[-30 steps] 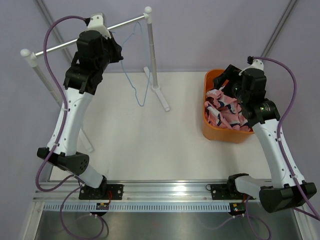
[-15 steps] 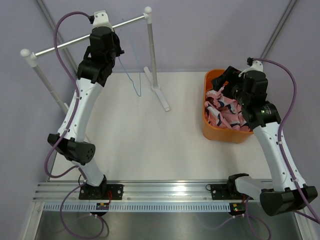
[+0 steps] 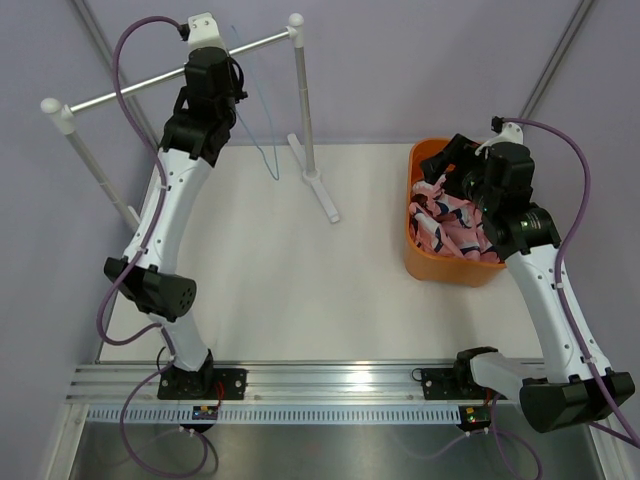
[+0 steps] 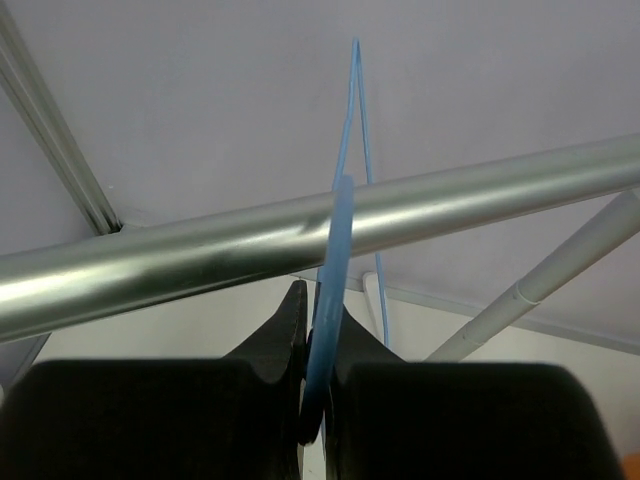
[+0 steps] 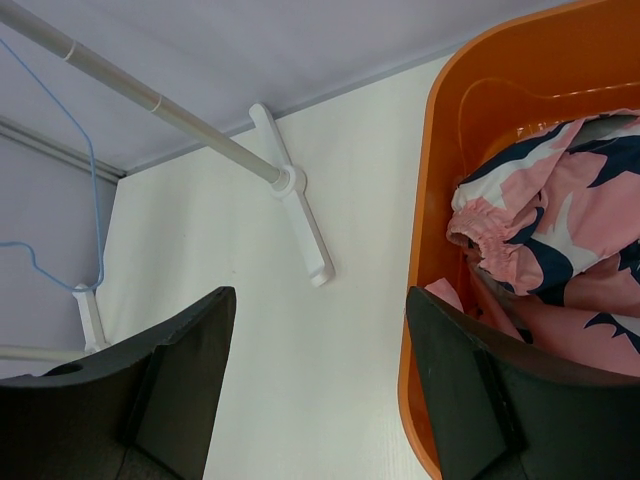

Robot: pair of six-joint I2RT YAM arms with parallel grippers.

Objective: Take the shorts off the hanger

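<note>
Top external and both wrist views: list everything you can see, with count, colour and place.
shorts: one, pink with navy and white print, bunched inside the basket, off the hanger
hanger: one, light-blue wire, bare, at the clothes rail's bar
clothes rail: one, silver bar on white posts, far left of the table
basket: one, orange, on the right side of the table
table: one, white, under everything
left gripper: one, black, raised at the rail's bar, shut on the hanger
right gripper: one, black, open and holding nothing, above the basket's left rim
</note>
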